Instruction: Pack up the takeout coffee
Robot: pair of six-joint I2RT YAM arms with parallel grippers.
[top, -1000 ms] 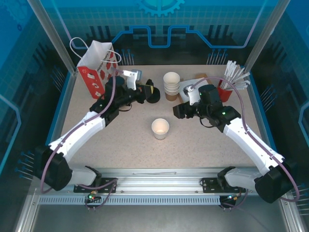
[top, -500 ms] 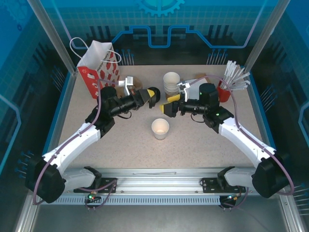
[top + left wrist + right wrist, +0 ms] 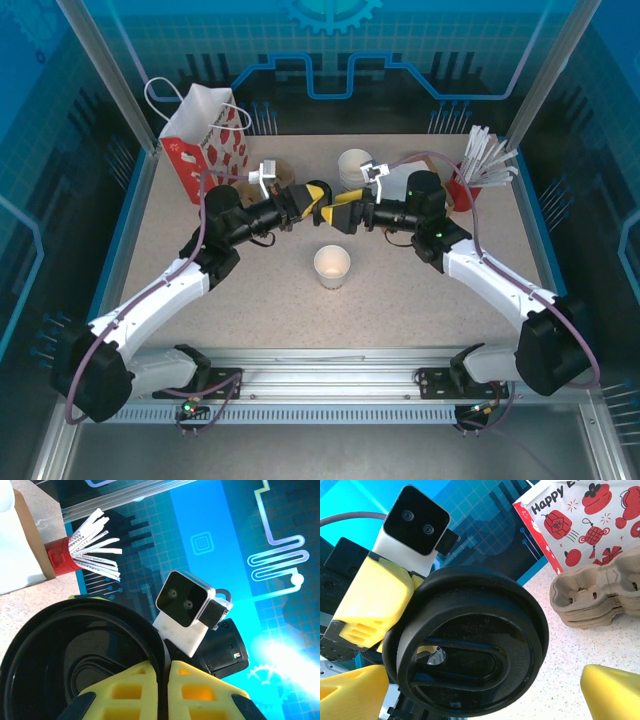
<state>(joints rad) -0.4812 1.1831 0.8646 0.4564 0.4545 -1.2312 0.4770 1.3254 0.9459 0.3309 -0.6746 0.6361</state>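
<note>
The cup (image 3: 332,267) stands upright on the table (image 3: 260,300), open at the top, and its inside looks pale. Beyond the cup, in the air, the left tool (image 3: 320,195) is closed narrow on the rim of a black lid (image 3: 470,645), which it holds on its edge. The right tool (image 3: 340,213) faces it with the jaws wide, one yellow finger (image 3: 612,690) on each side of the lid; I cannot tell if they touch it. Further beyond the cup is a stack of cups (image 3: 352,165). Beyond the cup to the left stand a red-and-white bag (image 3: 205,140) and, near it, paper carriers (image 3: 600,597). Beyond the cup to the right is a red holder (image 3: 60,560) with white sticks.
</note>
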